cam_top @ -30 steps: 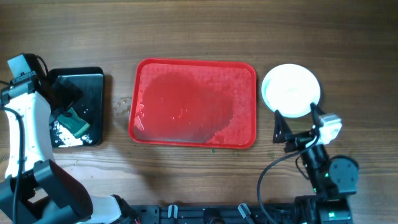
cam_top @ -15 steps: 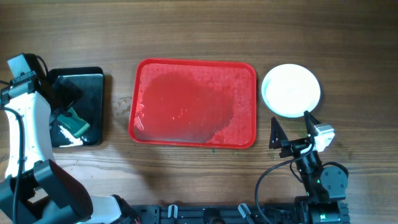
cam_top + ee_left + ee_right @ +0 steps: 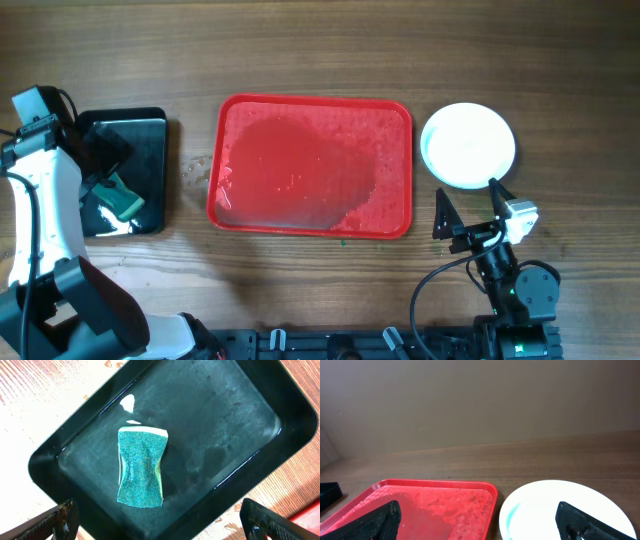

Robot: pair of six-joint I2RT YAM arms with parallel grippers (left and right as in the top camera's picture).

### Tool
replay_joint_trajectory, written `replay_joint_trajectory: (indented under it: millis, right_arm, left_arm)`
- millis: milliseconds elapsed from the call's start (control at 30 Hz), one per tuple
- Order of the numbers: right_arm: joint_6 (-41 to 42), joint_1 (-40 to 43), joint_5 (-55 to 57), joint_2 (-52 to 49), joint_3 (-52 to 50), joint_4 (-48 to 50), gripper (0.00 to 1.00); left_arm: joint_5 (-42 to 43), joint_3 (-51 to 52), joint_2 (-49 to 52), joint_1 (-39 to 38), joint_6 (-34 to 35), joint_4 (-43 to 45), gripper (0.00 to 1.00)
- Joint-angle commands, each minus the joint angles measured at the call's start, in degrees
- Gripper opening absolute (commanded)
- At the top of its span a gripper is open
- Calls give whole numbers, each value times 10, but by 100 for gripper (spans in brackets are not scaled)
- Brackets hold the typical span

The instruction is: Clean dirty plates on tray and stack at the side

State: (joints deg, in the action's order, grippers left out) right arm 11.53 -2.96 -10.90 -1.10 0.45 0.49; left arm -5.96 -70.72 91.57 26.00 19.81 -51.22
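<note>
Plates (image 3: 468, 146), small, round and white, sit as one pile near the right edge of the tabletop, just beside the large red rectangular plastic tray (image 3: 312, 99) but apart from it. From above only the top plate shows, so how many lie under it cannot be counted. The tray is in the middle of the tabletop, bare of plates and wet across its floor.

The right gripper (image 3: 470, 208) hangs toward the front right corner, just short of the pile, with its fingers spread wide and holding nothing. The left gripper (image 3: 160, 522), also wide and empty, hovers by the left edge over the small black rectangular tray (image 3: 280, 415). There the green sponge (image 3: 141, 469) lies flat in a shallow film of water.

The stacking looks finished, but the step in hand is probably reaching for the sponge. The right wrist view shows a faint bluish-green arc near the top plate's left rim; whether it is residue or shadow cannot be told. Take the sponge by its long sides and, if the arc is a streak, wipe that plate with light pressure. Steady the pile so it does not slide toward the table edge.
</note>
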Motion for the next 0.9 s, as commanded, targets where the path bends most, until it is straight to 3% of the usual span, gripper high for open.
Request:
replay_joint_trajectory:
  millis: [0,100,200,333,467,600,867]
  right_arm:
    - [6,-2,-2,5,-2,4,100]
    - [6,-2,-2,5,-2,4,100]
    - [6,-2,-2,5,-1,4,100]
    - [6,-2,-2,5,-2,4,100]
    - [6,-2,-2,5,-1,4,100]
    - [6,-2,-2,5,-2,4,100]
    - [6,-2,-2,5,-2,4,100]
  left_arm:
    - [-5,-5,-40,-2,-12,-8,100]
    - [-41,-4,-143,-33,-31,-11,100]
    - [-49,46,-285,-83,-62,46,100]
    - [43,191,-495,-139,-178,171,100]
    - [134,324,-643,-185,-307,238,100]
    - [129,440,-740,-224,-315,304,100]
    - [125,608,-876,-227,-316,422,100]
